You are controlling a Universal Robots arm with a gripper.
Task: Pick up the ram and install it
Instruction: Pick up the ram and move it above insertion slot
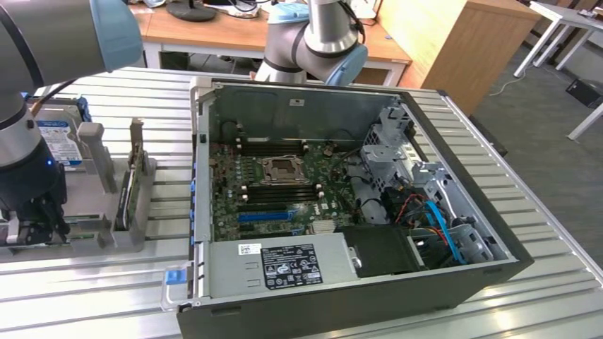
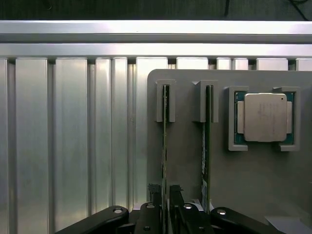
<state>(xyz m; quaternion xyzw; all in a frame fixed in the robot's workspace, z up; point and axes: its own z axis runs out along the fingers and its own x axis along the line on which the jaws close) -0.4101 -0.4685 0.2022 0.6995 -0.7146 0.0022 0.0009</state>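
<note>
1. Gripper [image 2: 165, 207] down over the ram [image 2: 165, 146] — it stands on edge in the grey holder [image 2: 185, 161], jaws either side; clamped yet? I cannot tell.
2. Light, stiff, thin board (fragile chips, I'd guess) — best taken by its flat faces, squarely.
3. Ribbed metal table [image 1: 527, 296], open computer case [image 1: 311, 113] alongside; office desks [image 1: 217, 32] behind.

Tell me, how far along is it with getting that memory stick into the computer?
Nothing looks installed yet: the black memory slots in the computer are empty. In hand: the pincer is down over one memory stick, the one farther from the processor chip, standing in its grey holder. Left: lifting it out and seating it in a slot.
</note>
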